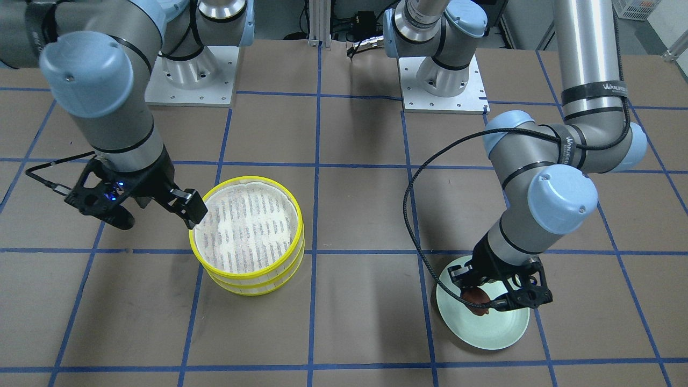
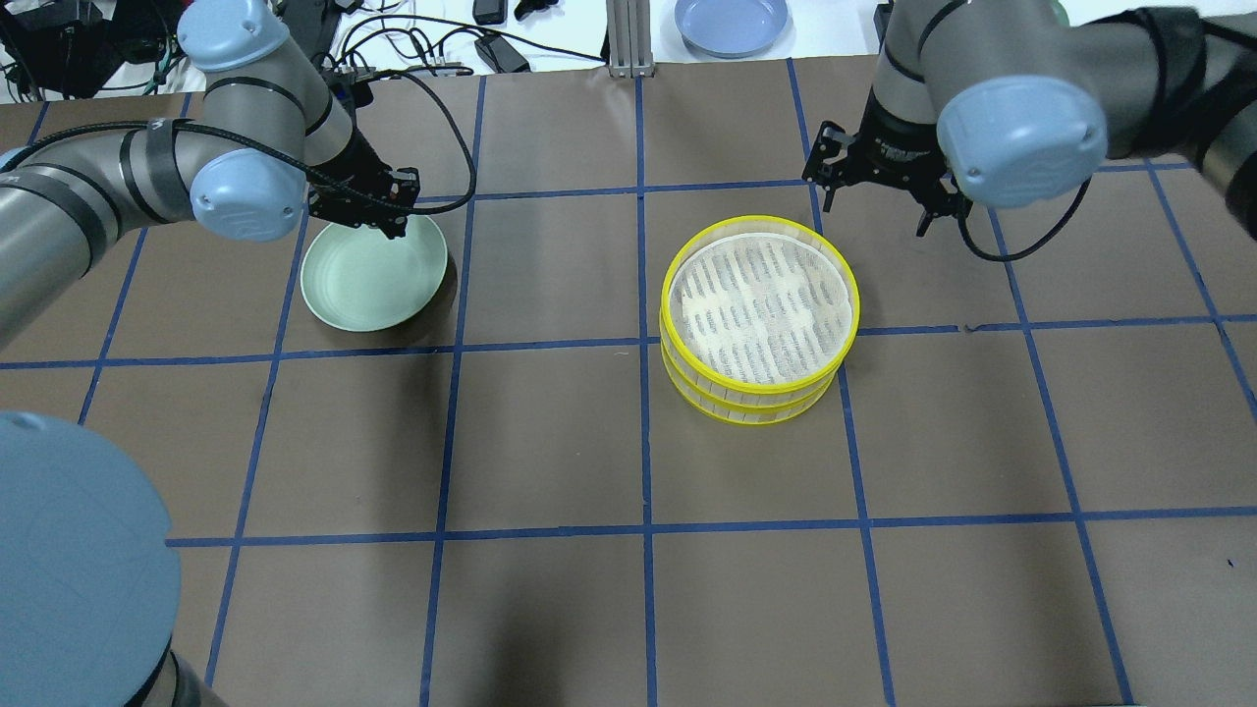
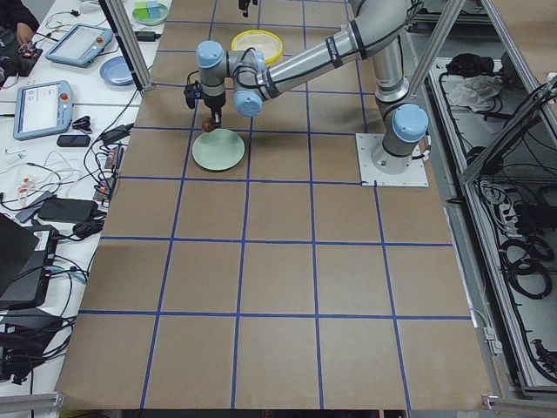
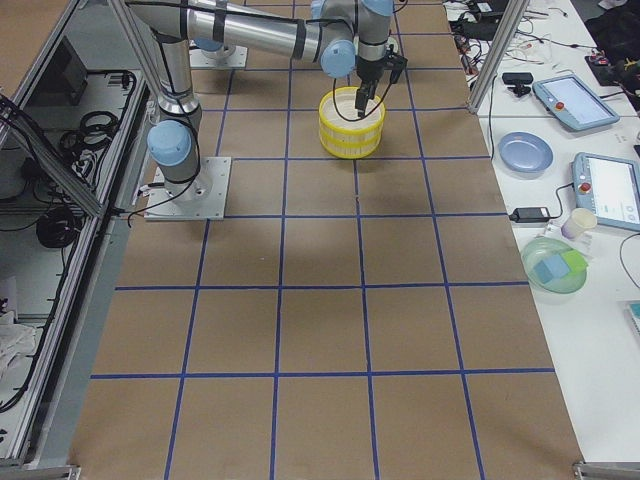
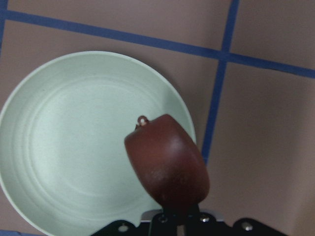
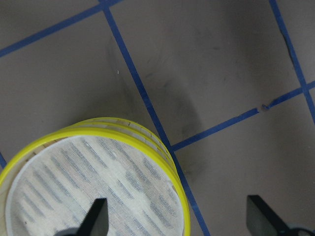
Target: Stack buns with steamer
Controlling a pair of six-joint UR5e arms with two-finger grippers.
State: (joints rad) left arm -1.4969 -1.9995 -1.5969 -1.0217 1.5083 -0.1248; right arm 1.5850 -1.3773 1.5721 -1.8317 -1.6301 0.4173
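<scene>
The steamer (image 1: 247, 236) stands as two yellow-rimmed trays, one stacked on the other, with the white cloth lining on top. It also shows in the overhead view (image 2: 756, 314) and the right wrist view (image 6: 88, 187). My left gripper (image 1: 484, 301) is shut on the dark reddish-brown bun (image 5: 167, 162) and holds it just above the pale green plate (image 5: 64, 147). My right gripper (image 2: 876, 211) is open and empty, hovering at the far edge of the steamer, one finger over the cloth. The cream-white bun is hidden.
The pale green plate (image 2: 363, 285) lies at the robot's left with nothing on it. A blue plate (image 2: 732, 22) and cables sit beyond the table's far edge. The arm bases (image 1: 191, 75) (image 1: 443, 80) stand at the robot's side.
</scene>
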